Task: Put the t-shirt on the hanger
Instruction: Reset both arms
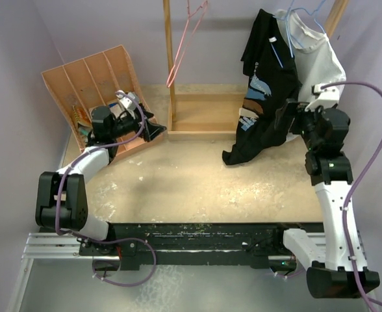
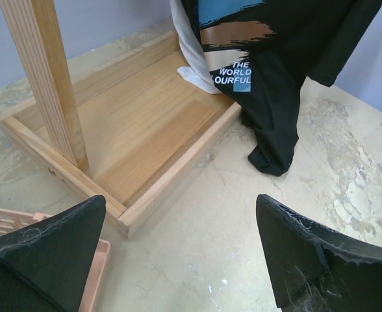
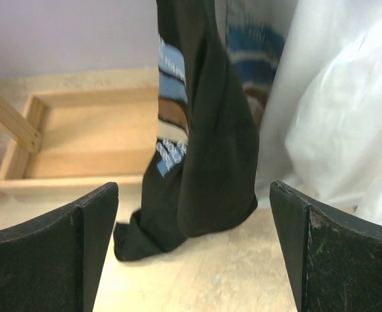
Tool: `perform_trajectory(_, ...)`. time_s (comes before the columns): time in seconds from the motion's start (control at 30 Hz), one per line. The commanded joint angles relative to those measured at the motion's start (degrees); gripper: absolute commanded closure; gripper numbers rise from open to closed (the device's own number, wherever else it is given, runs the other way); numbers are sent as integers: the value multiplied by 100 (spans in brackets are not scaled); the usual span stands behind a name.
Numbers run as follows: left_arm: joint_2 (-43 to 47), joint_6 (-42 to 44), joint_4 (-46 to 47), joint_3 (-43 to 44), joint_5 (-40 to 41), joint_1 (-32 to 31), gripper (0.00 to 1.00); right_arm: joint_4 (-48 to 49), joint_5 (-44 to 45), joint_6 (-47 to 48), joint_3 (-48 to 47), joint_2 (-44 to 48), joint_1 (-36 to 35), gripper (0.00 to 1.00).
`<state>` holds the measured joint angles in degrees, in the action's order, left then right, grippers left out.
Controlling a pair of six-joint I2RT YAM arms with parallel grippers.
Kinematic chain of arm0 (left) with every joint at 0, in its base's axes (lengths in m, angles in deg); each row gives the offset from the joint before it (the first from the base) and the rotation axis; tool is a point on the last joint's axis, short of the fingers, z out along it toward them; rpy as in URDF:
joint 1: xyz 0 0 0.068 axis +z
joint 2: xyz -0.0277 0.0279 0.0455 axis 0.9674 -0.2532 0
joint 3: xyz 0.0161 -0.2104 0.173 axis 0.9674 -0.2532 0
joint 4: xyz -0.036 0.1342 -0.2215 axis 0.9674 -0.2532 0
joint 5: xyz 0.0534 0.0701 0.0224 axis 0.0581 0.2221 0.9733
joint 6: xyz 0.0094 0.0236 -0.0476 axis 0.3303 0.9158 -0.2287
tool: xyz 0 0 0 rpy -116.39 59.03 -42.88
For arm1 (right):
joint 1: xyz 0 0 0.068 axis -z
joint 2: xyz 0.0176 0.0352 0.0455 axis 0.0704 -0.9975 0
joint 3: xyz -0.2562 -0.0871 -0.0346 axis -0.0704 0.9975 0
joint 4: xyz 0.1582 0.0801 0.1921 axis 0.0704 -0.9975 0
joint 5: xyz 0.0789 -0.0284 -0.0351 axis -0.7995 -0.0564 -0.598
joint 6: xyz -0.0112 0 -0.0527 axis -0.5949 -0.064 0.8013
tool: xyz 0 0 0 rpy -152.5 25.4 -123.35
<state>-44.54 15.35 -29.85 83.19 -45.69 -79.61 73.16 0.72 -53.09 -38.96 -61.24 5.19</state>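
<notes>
The black t-shirt point(image 1: 266, 97) hangs at the back right, draped over a thin light-blue wire hanger point(image 1: 277, 51), and its bottom end bunches on the table. Its blue graphic and white lettering show in the left wrist view point(image 2: 240, 71). In the right wrist view the shirt point(image 3: 204, 149) hangs straight ahead. My right gripper point(image 1: 286, 118) is open and empty just right of the shirt's lower half, its jaws point(image 3: 194, 188) wide apart and clear of the cloth. My left gripper point(image 1: 154, 130) is open and empty, well above the table point(image 2: 181, 201) by the wooden base's corner.
A white t-shirt point(image 1: 318, 55) hangs right behind the black one. A wooden rack post point(image 1: 169, 58) rises from a shallow wooden base tray point(image 2: 145, 130). A pink-red hanger point(image 1: 181, 49) hangs on the rack. An orange divided bin point(image 1: 80, 81) stands at the back left.
</notes>
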Motion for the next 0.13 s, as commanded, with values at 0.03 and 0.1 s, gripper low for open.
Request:
perform_trajectory(0.03,113,395,268,-222,199,-132,0,682,139,-209,876,161,17,0)
perform_trajectory(0.1,101,449,305,-265,232,-151,1,763,163,-230,1138,187,17,0)
